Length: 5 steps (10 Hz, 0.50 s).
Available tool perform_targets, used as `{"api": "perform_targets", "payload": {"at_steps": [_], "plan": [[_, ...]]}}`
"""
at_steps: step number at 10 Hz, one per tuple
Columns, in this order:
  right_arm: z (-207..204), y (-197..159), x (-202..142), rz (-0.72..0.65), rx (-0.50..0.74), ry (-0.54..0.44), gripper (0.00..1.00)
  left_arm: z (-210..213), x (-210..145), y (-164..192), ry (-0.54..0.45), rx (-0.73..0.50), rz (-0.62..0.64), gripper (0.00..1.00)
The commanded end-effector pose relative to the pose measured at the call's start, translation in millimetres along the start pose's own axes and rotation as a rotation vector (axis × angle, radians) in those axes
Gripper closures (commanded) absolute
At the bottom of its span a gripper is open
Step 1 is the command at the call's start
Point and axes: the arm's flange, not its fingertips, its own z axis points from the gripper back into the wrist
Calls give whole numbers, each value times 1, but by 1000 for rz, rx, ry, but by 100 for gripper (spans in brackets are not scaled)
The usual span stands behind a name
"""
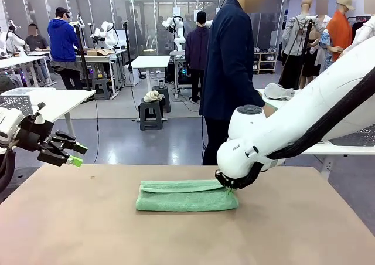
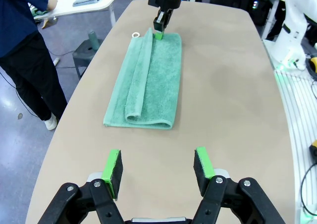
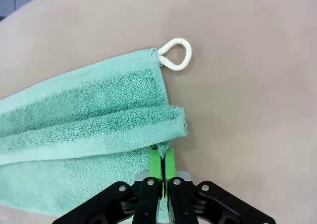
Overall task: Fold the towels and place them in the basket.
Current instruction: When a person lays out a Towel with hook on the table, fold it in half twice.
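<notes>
A mint green towel point(image 1: 186, 196) lies mid-table, folded lengthwise into a long strip with one flap doubled over the top point(image 2: 148, 80). A small white loop point(image 3: 176, 53) sticks out at its corner. My right gripper point(image 1: 227, 184) is at the towel's right end, low on the table. Its jaws are shut, and their green tips point(image 3: 162, 157) pinch the edge of the lower layer beside the upper flap point(image 3: 99, 130). Near the table's left edge, well short of the towel, my left gripper point(image 2: 158, 167) hovers open with nothing between its pads. A strip of the basket's grey mesh point(image 1: 358, 135) peeks out behind my right arm.
A person in a dark jacket point(image 1: 228, 71) stands at the far side, turned toward a white side table point(image 2: 94, 6) holding a folded cloth. A pale mesh crate point(image 1: 17, 102) sits on another white table at the left. Bare tabletop point(image 1: 88, 218) surrounds the towel.
</notes>
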Motion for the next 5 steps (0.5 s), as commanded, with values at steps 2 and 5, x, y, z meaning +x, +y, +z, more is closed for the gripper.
{"api": "perform_targets", "payload": {"at_steps": [2, 5], "plan": [[32, 10, -8, 60, -28, -56, 100, 1, 1, 0, -3, 1, -2, 26], [65, 47, -17, 134, -76, -144, 100, 1, 1, 0, -3, 1, -2, 26]]}}
